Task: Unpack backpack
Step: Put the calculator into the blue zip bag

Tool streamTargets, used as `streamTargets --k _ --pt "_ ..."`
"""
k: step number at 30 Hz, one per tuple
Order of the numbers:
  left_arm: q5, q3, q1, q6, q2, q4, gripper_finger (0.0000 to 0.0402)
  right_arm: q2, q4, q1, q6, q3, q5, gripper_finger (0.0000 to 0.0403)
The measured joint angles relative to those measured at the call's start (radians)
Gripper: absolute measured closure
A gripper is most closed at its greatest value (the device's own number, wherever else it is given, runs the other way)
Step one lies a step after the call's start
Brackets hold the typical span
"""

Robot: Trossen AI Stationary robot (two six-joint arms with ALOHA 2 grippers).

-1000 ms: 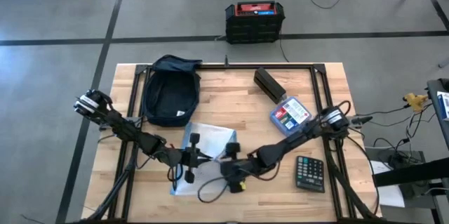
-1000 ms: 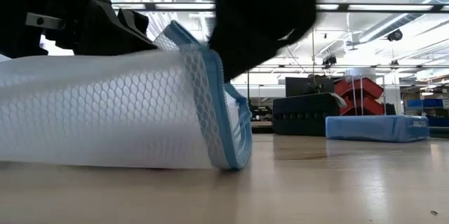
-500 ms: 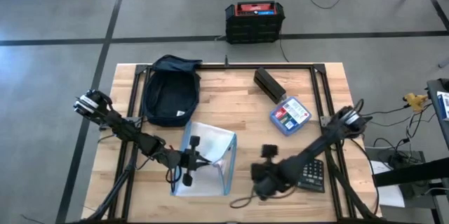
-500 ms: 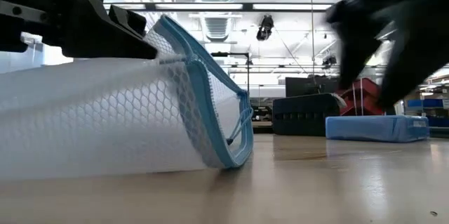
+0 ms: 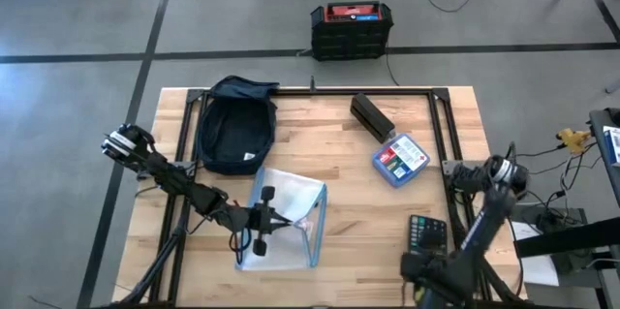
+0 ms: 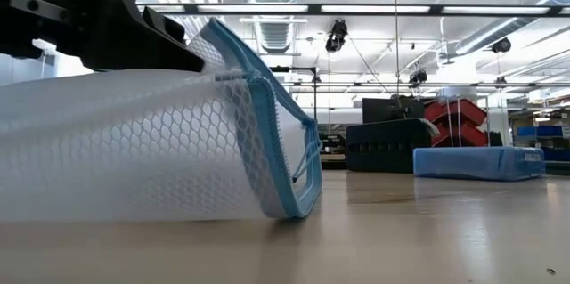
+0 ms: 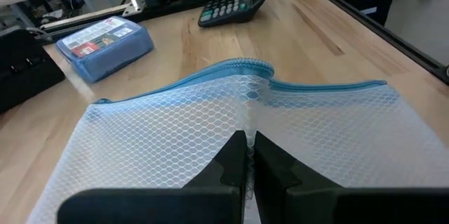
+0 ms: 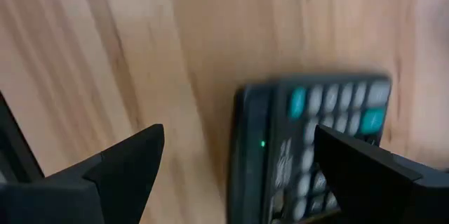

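- The backpack lies flat near the far left corner of the wooden worktop. Nothing touches it.
- The left tool sits near the front middle. Its fingers are pressed together, pinching the white mesh pouch with a blue zip edge.
- One end of the pouch is lifted, and its open mouth faces the right side.
- The right tool hangs at the front right edge, next to the black calculator. Its fingers are spread wide and hold nothing.
- There is bare wood between the pouch and the calculator.
- A blue box with a red label sits on the right half. A long black block lies just behind it.
- A black frame runs along the far edge and sides of the worktop.
- Behind the worktop, on the grey floor, stands a black crate with a red top.
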State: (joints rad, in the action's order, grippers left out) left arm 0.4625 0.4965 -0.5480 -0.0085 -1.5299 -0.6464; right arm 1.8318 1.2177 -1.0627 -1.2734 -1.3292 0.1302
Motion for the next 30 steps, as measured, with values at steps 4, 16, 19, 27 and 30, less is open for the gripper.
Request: streamTargets --k 4,16,19,27,30 --pt "0.0 0.0 0.003 0.027 0.0 0.0 0.0402 0.051 0.001 -0.049 -0.044 0.02 0.001 0.0055" --pt "0.001 -0.002 0.011 0.056 0.0 0.002 0.0402 0.183 0.049 -0.052 -0.04 0.016 0.013 0.0175" --pt "0.001 -0.002 0.011 0.054 0.0 0.004 0.0402 0.188 0.087 -0.052 -0.091 0.022 0.02 0.0236" --pt "0.002 -0.002 0.011 0.044 0.0 0.005 0.0402 0.184 0.172 -0.046 -0.118 -0.001 0.038 0.0359" --pt "0.002 -0.002 0.012 0.045 0.0 0.005 0.0402 0.185 0.223 -0.037 -0.122 -0.034 0.047 0.0372"
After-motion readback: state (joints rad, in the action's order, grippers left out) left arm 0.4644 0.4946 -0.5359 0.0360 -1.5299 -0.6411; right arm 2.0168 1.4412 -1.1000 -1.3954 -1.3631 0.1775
